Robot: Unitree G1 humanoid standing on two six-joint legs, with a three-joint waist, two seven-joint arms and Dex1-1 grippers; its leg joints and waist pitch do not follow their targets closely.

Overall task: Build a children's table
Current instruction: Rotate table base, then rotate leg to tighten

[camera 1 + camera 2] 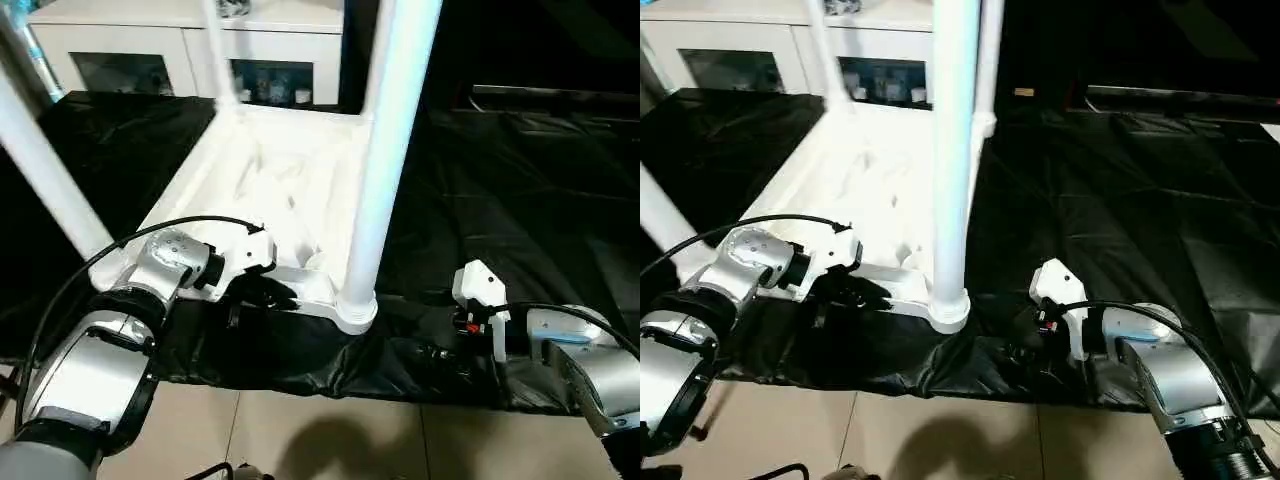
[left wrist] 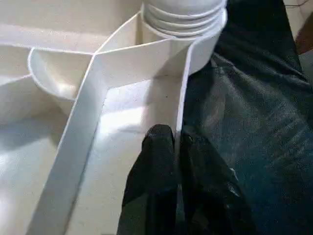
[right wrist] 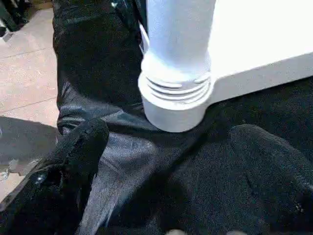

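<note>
Table top [image 2: 122,105] rim pinched in left gripper [image 2: 176,142]

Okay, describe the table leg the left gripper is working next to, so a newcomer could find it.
On the black sheet lies the upside-down white tabletop, legs pointing up. The leg rises from the near corner socket between both grippers. The left gripper pinches the rim beside it, and it looms largest.

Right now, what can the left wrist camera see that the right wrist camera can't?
Left wrist view: the left gripper pinching the thin rim wall of the table top, with its ribbed underside inside. Right wrist view: the right gripper, fingers wide apart over the black sheet, and the tiled floor. Both: the near leg seated in its ridged corner socket.
</note>
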